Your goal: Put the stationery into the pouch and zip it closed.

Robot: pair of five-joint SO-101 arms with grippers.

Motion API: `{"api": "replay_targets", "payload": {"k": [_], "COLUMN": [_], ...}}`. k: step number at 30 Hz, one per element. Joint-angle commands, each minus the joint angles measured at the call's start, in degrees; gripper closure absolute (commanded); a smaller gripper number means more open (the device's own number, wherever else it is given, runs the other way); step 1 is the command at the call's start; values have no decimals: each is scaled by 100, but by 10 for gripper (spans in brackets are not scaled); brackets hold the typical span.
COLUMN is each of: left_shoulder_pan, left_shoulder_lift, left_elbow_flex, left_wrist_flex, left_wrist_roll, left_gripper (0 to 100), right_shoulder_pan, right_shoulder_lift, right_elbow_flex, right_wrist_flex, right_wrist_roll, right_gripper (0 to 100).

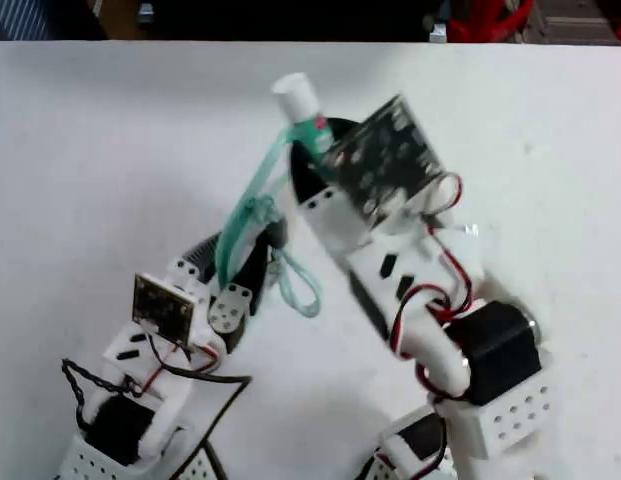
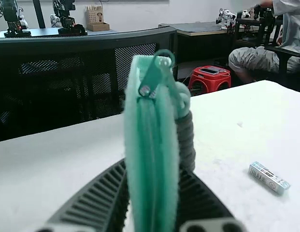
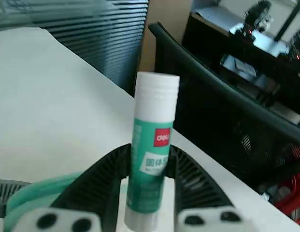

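My left gripper (image 1: 252, 262) is shut on the lower end of a green zip pouch (image 1: 252, 190), which it holds up on edge. In the left wrist view the pouch (image 2: 150, 164) stands between my black fingers (image 2: 104, 195) with its zipper pull (image 2: 152, 79) at the far end. My right gripper (image 1: 312, 150) is shut on a glue stick (image 1: 295, 98) with a white cap and green label, right at the pouch's upper end. The right wrist view shows the glue stick (image 3: 152, 140) upright in that gripper (image 3: 147, 181), with the pouch (image 3: 38, 195) just beside it.
A small boxed eraser (image 2: 269, 178) lies on the white table (image 1: 110, 150). The pouch's green loop strap (image 1: 300, 285) hangs onto the table between the arms. A black mesh chair (image 2: 67, 72) and a red stool (image 2: 210, 77) stand past the table's far edge.
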Motion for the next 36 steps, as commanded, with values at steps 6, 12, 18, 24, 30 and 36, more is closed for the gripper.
{"api": "replay_targets", "payload": {"k": [6,12,18,24,30,36], "left_shoulder_pan": [75,75,75,75,75,75], "left_shoulder_lift": [92,92,92,92,92,92], "left_elbow_flex": [0,0,0,0,-9,-9], "left_wrist_flex": [-53,-62,-62,-62,-62,-9], "left_wrist_roll": [-53,-62,-62,-62,-62,70], "left_gripper": [913,913,913,913,907,823], "right_shoulder_pan": [-13,655,646,145,119,-84], "right_shoulder_lift": [629,778,769,848,1200,1121], "right_elbow_flex": [-132,967,1873,1890,1952,2171], "right_wrist_flex": [-1349,-2308,-2993,-3134,-3134,-3327], "right_wrist_roll": [-9,-1187,-1767,-1679,-1327,-1327], "right_gripper": [981,981,981,981,981,981]}}
